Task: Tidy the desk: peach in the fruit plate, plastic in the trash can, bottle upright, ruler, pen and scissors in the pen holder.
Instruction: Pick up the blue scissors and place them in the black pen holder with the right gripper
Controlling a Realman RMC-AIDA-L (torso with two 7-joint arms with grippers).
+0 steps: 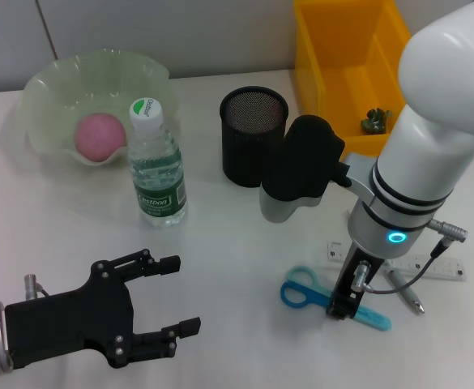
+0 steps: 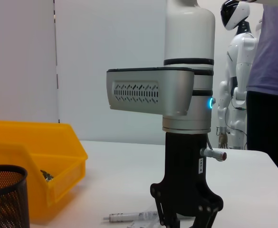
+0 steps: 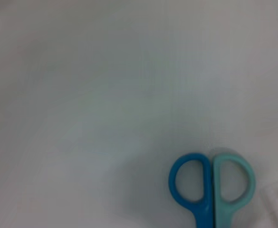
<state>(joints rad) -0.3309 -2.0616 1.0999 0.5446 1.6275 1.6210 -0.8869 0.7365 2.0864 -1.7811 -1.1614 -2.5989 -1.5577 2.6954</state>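
Note:
A pink peach (image 1: 100, 135) lies in the green fruit plate (image 1: 50, 85) at the far left. The bottle (image 1: 156, 164) stands upright beside the plate. The black mesh pen holder (image 1: 253, 134) (image 2: 3, 194) stands mid-table. Blue scissors (image 1: 303, 290) (image 3: 210, 185) lie flat near the front right, and my right gripper (image 1: 344, 306) (image 2: 185, 224) is down on them just past the handles. A clear ruler (image 1: 443, 267) and a pen (image 1: 405, 293) (image 2: 129, 217) lie just beyond the right arm. A crumpled piece of plastic (image 1: 374, 121) sits in the yellow bin (image 1: 334, 73). My left gripper (image 1: 172, 296) hovers open at the front left.
The yellow bin (image 2: 34, 142) stands at the back right, close behind the pen holder. The right arm's forearm hangs over the table between the holder and the scissors. Bare table lies between the left gripper and the scissors.

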